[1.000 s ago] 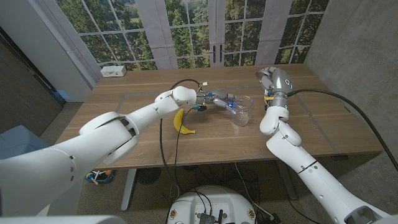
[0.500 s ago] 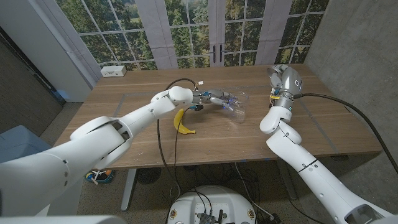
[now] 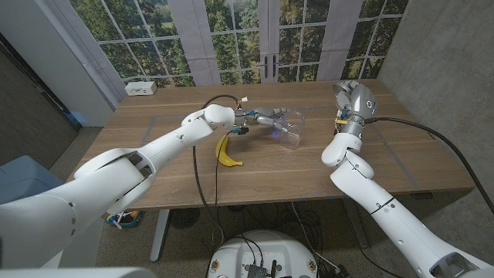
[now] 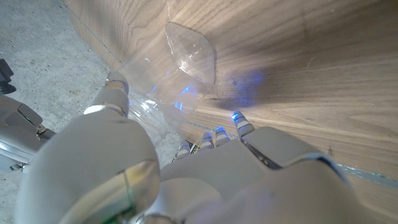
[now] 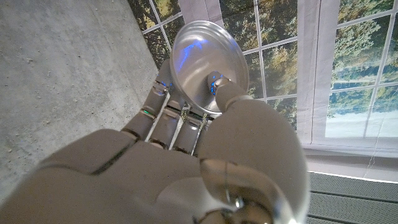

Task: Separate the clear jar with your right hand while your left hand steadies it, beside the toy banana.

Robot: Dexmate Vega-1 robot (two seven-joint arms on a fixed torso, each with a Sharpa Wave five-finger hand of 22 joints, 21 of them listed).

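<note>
The wooden table (image 3: pixel 154 166) runs wide across the head view, with tall windows (image 3: pixel 231 35) behind it and a grey wall to the robot's right. The left arm (image 3: pixel 147 158) reaches in from the lower corner over the table's middle, a black cable looping along it. The right arm (image 3: pixel 370 193) rises from the other corner and bends upward over the table's right part, well apart from the left.

The left hand (image 3: pixel 262 120) is open at the clear jar (image 3: pixel 289 130), which lies tilted at the table's middle; in the left wrist view the fingers (image 4: pixel 239 124) are spread beside its see-through body (image 4: pixel 186 59) with the thumb on the other side, and blue light glints on the wood next to it. The toy banana (image 3: pixel 225 150) lies on the table near the jar, on the side nearer the robot and just beside the left forearm.

The right hand (image 3: pixel 351 99) is held up above the table and pinches a round silver lid (image 5: pixel 208 65) between thumb and fingers (the right wrist view shows the disc seen flat-on against wall and window). A small white box (image 3: pixel 140 88) sits near the table's far left corner
</note>
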